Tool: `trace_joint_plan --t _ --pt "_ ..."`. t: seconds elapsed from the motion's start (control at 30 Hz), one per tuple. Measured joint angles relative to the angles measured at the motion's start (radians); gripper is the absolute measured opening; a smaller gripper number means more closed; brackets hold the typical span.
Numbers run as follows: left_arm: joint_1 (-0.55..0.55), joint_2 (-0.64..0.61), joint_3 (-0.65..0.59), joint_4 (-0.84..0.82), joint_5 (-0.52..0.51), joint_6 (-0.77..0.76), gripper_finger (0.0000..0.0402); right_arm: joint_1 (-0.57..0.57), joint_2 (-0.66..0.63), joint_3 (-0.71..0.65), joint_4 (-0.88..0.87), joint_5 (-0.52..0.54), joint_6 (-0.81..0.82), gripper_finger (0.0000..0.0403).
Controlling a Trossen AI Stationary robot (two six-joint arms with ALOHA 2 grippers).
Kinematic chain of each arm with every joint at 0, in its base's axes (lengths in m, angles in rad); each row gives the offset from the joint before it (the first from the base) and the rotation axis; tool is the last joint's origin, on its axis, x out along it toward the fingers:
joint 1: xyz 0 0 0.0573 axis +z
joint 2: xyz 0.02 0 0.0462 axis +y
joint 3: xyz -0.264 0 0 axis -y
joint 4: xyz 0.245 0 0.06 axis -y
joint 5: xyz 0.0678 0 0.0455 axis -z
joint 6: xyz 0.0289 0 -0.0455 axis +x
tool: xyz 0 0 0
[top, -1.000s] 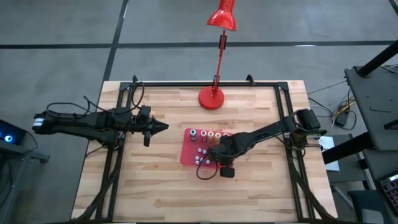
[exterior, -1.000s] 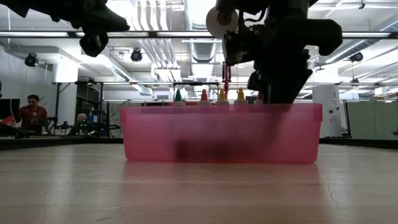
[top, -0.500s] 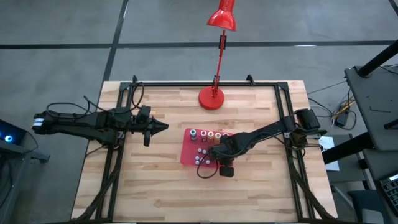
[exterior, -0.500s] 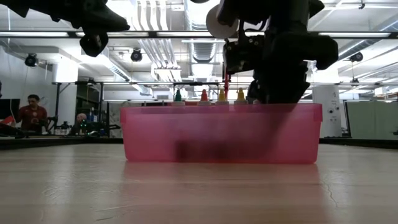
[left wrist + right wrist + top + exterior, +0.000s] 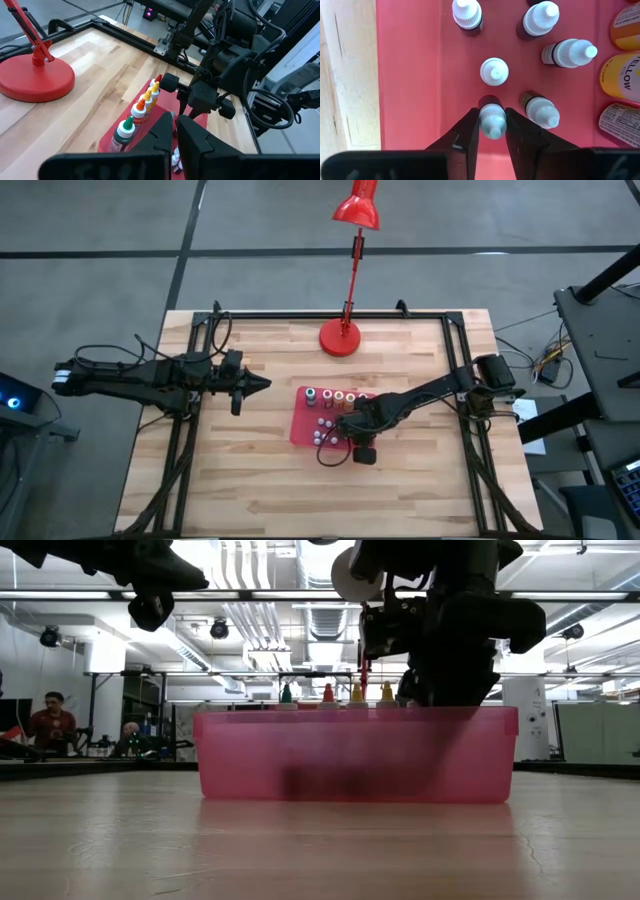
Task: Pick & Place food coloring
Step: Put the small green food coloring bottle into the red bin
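Two arms are over your bench (image 5: 250,470). Your right pincer (image 5: 492,131) is down inside the red tray (image 5: 300,420), near the tray's front part in the high view, and its fingers (image 5: 467,132) are closed in against a small white-capped bottle (image 5: 492,119), one on each side of it, touching or very nearly so. Around that bottle stand more white-capped bottles (image 5: 494,71), close together but apart from each other, all upright on the tray floor.

The food coloring (image 5: 141,106) stands in a row along the tray's far edge: you can see a green cap nearest the left wrist camera, then orange, yellow and red tips behind it. In the low view those coloured tips (image 5: 328,693) poke up above the tray's back wall.

Your left pincer (image 5: 256,383) hangs above bare wood to the left of the tray, well apart from it, fingers nearly together with nothing between them. A red lamp (image 5: 343,335) stands on the bench's far side.
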Motion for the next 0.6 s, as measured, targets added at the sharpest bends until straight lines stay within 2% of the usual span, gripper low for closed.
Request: trace_joint_plan --t 0.3,0.6 --pt "0.000 0.000 0.000 0.000 0.000 0.000 0.0000 0.000 0.000 -0.001 0.000 -0.002 -0.001 0.0113" --pt "0.000 0.000 0.000 0.000 0.000 0.000 0.0000 0.000 0.000 0.014 -0.023 -0.011 0.002 0.0122"
